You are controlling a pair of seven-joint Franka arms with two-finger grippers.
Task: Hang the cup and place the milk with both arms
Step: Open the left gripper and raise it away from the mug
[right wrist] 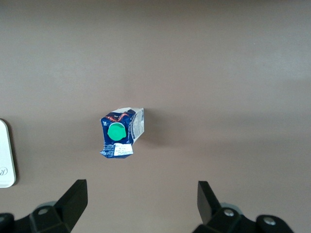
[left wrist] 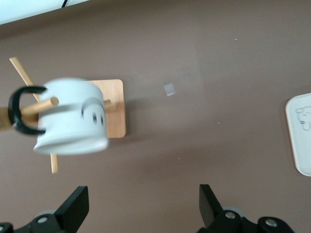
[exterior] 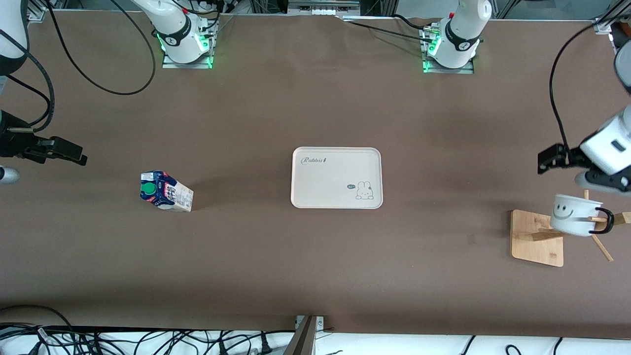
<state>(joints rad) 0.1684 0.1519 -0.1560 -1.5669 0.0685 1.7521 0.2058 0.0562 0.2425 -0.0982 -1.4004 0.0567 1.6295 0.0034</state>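
The cup [exterior: 572, 215], a white mug with a black smiley face, hangs by its black loop handle [exterior: 607, 222] on a peg of a wooden rack [exterior: 536, 238] at the left arm's end of the table. It also shows in the left wrist view [left wrist: 73, 119]. My left gripper [exterior: 549, 160] [left wrist: 142, 191] is open and empty, up in the air beside the rack and apart from the cup. The milk [exterior: 165, 191] [right wrist: 121, 132] stands on the table toward the right arm's end. My right gripper [exterior: 74, 155] [right wrist: 141, 187] is open and empty, up in the air beside the milk.
A white tray [exterior: 336, 150] with a rabbit print lies at the middle of the table between the milk and the rack; its edge shows in both wrist views [left wrist: 294, 136] [right wrist: 6, 160]. The rack's thin pegs [exterior: 602, 248] stick out around the cup.
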